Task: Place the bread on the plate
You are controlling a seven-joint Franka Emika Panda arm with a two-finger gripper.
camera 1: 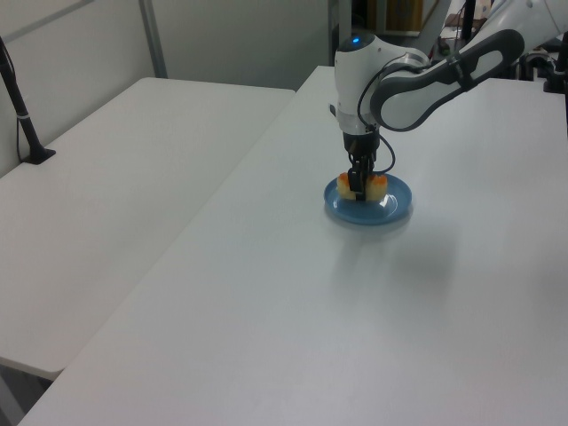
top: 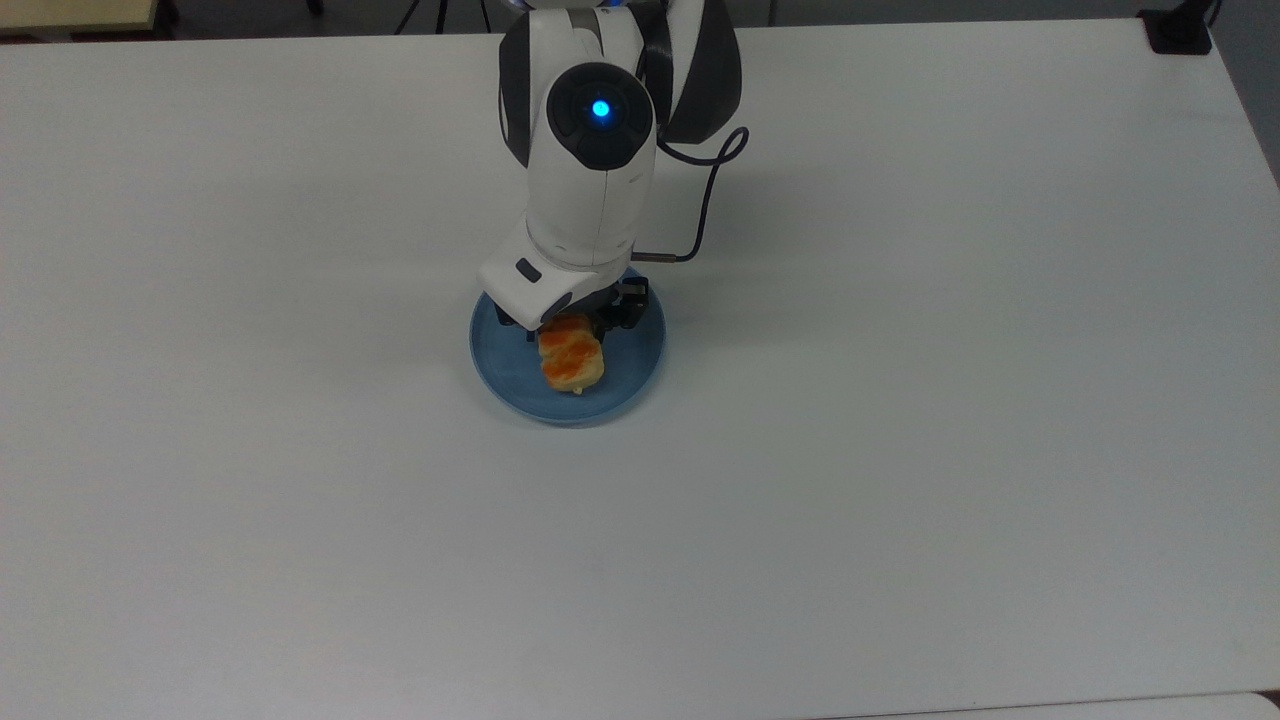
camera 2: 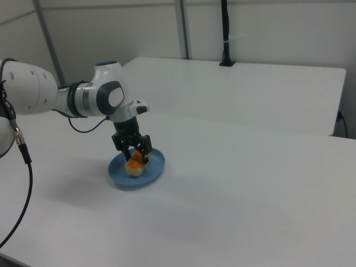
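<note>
The gripper is opening around the bread, its fingers straddling the loaf across its narrow middle so both ends stick out either side, as the left view shows. The arm points straight down over the plate, placing the bread inside the raised rim, low enough that it seems to touch or nearly touch the blue surface. That low, centred position suits a gentle release: opening now should leave the loaf resting well within the rim, on the blue plate

Robot lab: bare white tables, partition walls, cam pole.
</note>
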